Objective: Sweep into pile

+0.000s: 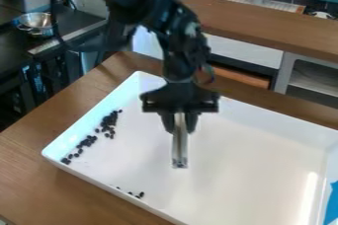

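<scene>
The black gripper (180, 126) hangs over the middle of the white tray (264, 150), shut on a narrow pale grey tool (180, 145) that points downward. Small dark beans (108, 123) lie in a loose, curved line along the tray's left side, down to its left corner. A few more beans (140, 195) are by the front wall, lower left of the tool. Whether the tool's lower end touches the tray I cannot tell.
The tray's raised rim surrounds the work area on the wooden table (26, 169). A blue object (332, 203) shows at the right edge. Behind are a metal bowl (37, 21) on a dark counter and a wooden counter (277, 21) with shelves below.
</scene>
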Robot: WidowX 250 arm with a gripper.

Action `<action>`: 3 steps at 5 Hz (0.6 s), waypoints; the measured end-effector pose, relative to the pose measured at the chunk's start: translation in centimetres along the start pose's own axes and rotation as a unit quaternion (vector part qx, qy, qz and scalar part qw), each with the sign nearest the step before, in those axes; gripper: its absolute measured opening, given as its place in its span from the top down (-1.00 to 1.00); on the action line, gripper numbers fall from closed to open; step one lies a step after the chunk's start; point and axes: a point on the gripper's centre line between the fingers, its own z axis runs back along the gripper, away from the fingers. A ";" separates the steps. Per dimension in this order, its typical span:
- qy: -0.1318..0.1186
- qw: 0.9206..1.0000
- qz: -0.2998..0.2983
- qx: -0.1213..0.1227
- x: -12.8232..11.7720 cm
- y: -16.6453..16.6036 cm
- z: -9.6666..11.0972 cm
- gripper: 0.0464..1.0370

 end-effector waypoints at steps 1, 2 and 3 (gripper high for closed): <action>-0.002 0.999 -0.039 0.005 -1.8 0.1 -1.3 0.40; -0.001 0.998 -0.066 0.004 -2.4 1.3 -2.1 0.40; -0.005 0.997 -0.073 0.012 -2.5 3.1 -2.8 0.40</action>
